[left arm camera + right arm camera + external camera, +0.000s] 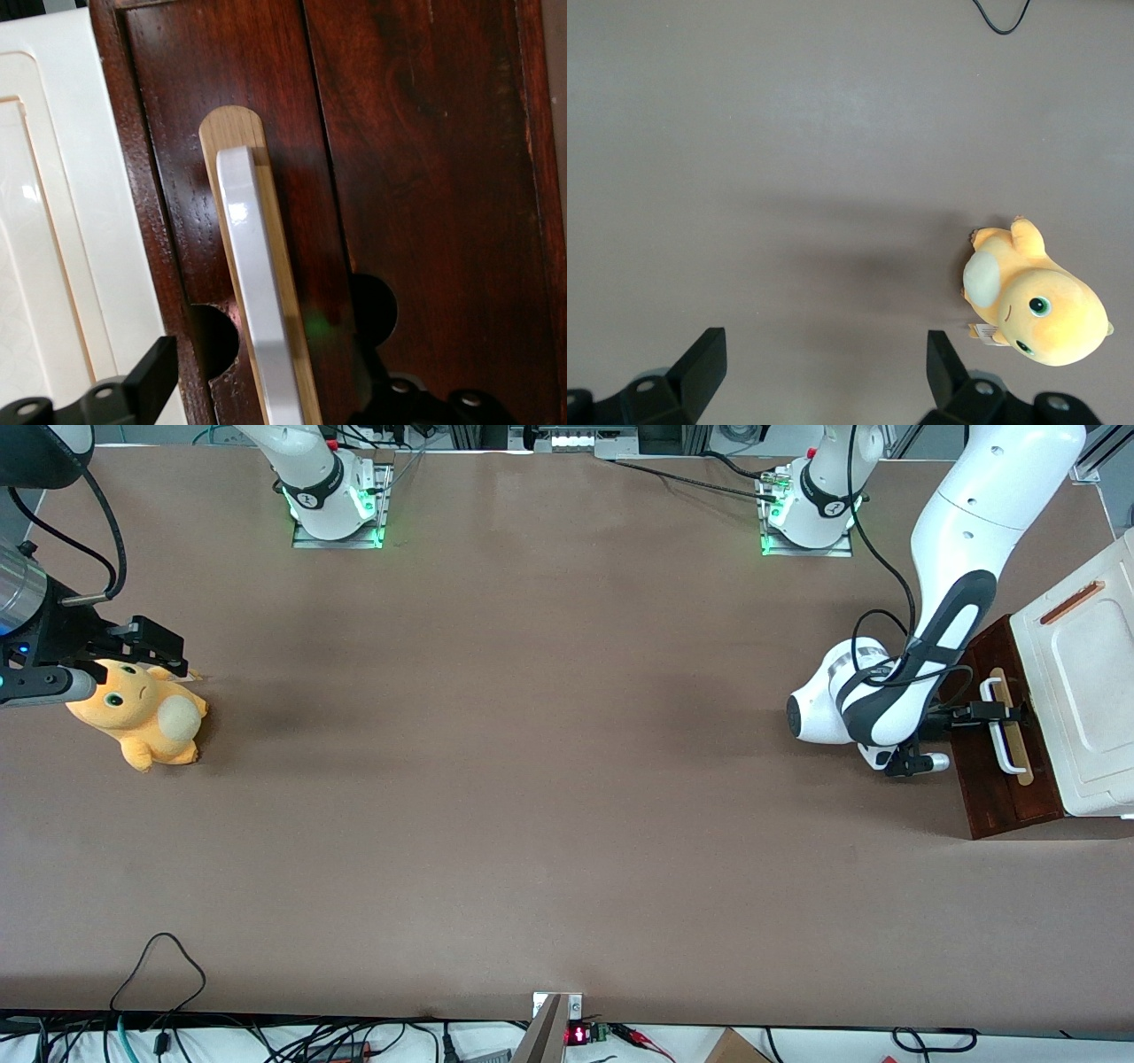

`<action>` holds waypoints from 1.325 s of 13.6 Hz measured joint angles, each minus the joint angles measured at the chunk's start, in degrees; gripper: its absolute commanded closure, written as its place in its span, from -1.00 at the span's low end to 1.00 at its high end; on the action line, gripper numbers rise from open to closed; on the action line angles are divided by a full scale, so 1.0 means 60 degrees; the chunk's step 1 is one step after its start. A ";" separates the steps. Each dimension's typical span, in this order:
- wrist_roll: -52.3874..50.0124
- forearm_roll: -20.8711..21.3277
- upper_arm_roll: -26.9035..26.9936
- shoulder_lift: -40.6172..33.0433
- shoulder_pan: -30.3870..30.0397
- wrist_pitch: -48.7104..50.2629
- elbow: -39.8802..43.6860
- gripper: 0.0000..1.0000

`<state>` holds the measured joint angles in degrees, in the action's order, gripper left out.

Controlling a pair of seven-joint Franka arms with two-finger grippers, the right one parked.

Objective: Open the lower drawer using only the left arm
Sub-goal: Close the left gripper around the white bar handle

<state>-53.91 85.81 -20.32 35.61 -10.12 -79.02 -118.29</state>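
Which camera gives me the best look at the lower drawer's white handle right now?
The left wrist view: the white handle fills it, with the claw straddling the bar. The front view shows the handle small, on the lower drawer, partly covered by the left arm. The right wrist view misses it.

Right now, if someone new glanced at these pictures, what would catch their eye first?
Probably the left arm, big and glossy white, bent down at the working arm's end of the table with its end effector open around the white bar handle of the dark reddish-brown lower drawer. Next, the orange plush toy lying toward the parked arm's end.
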 measured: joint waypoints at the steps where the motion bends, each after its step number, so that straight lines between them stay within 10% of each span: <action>1: -0.0007 0.0009 0.0000 0.0000 0.0000 -0.0003 0.0000 -0.17; 18: -0.0783 0.0960 0.0145 0.0209 0.0000 0.0211 -0.0329 0.29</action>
<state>-58.61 91.57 -19.45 36.87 -10.12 -77.75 -120.26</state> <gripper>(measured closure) 0.626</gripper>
